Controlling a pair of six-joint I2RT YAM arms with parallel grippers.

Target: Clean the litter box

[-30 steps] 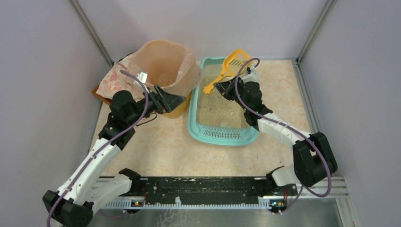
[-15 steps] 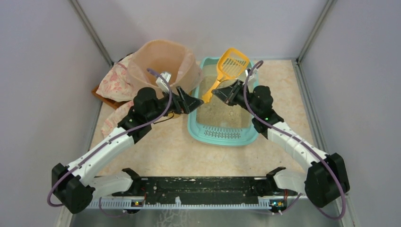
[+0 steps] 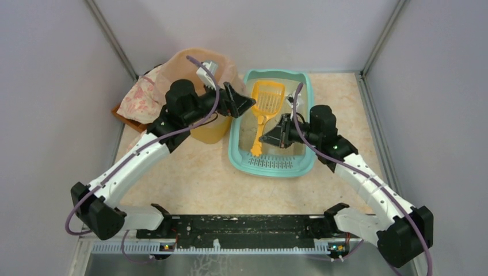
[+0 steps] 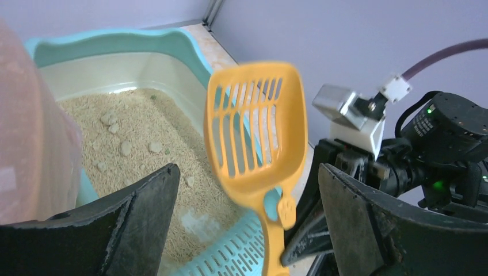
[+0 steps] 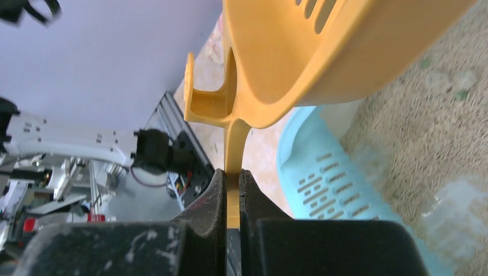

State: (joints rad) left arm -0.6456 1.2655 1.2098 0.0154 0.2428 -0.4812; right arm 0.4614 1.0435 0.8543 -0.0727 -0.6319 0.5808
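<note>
Our right gripper, clamped on the scoop, has swung it high over the litter box & our left gripper, open w/ nothing, came near: prob. a handover next.

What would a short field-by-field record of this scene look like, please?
litter box: teal tray, sandy litter with clumps, grille at near end
scoop: orange, slotted, raised over the litter box, no litter seen in it
right gripper: shut on the scoop's handle
left gripper: open, holding nothing, beside the scoop's head
bin: yellow, peach bag liner, left of the litter box
</note>
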